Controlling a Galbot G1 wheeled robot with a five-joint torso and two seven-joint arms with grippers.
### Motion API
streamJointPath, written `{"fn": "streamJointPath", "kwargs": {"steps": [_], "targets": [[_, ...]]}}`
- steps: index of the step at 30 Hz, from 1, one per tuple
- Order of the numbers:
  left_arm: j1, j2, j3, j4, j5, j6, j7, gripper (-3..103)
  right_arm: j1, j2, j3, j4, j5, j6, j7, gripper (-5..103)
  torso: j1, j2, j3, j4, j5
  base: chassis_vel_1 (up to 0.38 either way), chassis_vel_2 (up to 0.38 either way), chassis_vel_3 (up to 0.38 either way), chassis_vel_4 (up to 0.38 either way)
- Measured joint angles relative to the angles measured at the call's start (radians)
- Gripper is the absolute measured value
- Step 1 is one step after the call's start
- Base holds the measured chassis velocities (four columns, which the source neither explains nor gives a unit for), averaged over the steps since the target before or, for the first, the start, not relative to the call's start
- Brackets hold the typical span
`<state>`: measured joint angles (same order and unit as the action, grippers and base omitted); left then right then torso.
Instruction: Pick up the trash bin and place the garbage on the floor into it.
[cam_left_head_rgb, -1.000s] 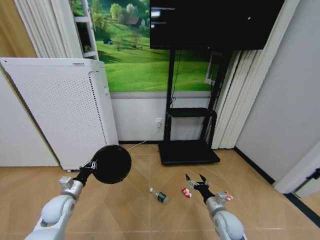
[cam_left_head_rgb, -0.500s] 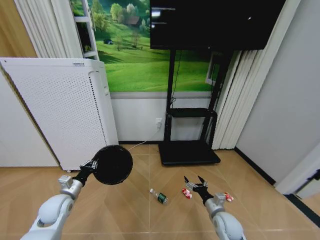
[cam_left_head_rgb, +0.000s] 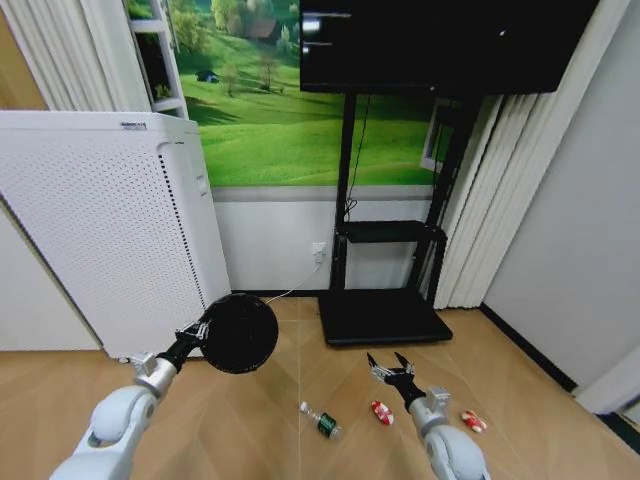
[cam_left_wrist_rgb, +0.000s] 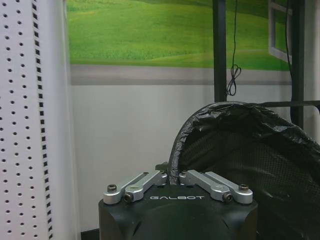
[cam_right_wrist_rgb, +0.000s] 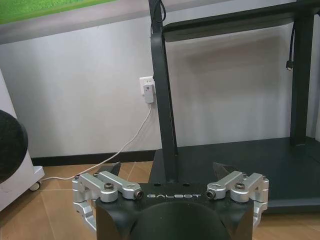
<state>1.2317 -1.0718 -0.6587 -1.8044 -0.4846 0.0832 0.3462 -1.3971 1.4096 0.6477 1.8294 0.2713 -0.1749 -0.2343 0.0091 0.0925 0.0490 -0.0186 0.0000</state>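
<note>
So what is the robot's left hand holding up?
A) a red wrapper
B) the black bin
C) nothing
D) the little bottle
B: the left hand is shut on the rim of the bin and holds it off the floor, while the bottle and wrappers lie on the boards and the right hand is open.

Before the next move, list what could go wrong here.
1. The left end effector holds the trash bin by a pinch on its rim alone, lifted off the floor; a swing could let it tilt or slip.
2. The bottle lies on its side and may roll when touched.
3. The open right end effector hangs near the two red wrappers; small and flat, they may be pushed away rather than gripped.
</note>
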Motion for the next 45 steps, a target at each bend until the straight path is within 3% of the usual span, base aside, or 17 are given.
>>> {"fn": "streamJointPath", "kwargs": {"steps": [8, 13, 18, 29, 32, 45], "targets": [[-0.033, 0.005, 0.031, 0.02, 0.001, -0.003, 0.002, 4, 0.006, -0.027, -0.053, -0.019, -0.021, -0.011, -0.02, 100, 0.0, 0.0, 0.0, 0.0003, 0.0, 0.034, -0.025, -0.034, 0.042], [-0.051, 0.023, 0.034, 0.024, -0.006, -0.002, -0.004, 4, 0.022, -0.096, -0.176, -0.12, -0.093, 0.002, -0.059, 100, 0.0, 0.0, 0.0, 0.0003, 0.0, 0.0, 0.0, 0.0, 0.0], [-0.052, 0.043, 0.032, 0.026, -0.013, 0.001, -0.007, 4, 0.017, -0.122, -0.27, -0.185, -0.134, 0.013, -0.08, 100, 0.0, 0.0, 0.0, 0.0003, -0.0001, 0.0, 0.0, 0.0, 0.0], [-0.073, 0.047, 0.067, 0.036, -0.011, 0.012, -0.023, 4, 0.046, -0.078, -0.429, -0.338, -0.158, 0.022, -0.081, 100, 0.0, 0.0, 0.0, 0.0001, -0.0001, 0.0, 0.0, 0.0, 0.0], [-0.078, 0.045, 0.081, 0.029, -0.005, 0.017, -0.03, 4, 0.102, -0.041, -0.447, -0.421, -0.192, 0.042, -0.08, 100, 0.0, 0.0, 0.0, 0.0003, -0.0001, 0.0, 0.0, 0.0, 0.0], [-0.036, 0.045, 0.053, -0.032, -0.005, 0.026, -0.033, 4, 0.213, -0.014, -0.431, -0.583, -0.247, 0.056, -0.076, 100, 0.0, 0.0, 0.0, 0.0002, -0.0001, 0.0, 0.0, 0.0, 0.0]]}}
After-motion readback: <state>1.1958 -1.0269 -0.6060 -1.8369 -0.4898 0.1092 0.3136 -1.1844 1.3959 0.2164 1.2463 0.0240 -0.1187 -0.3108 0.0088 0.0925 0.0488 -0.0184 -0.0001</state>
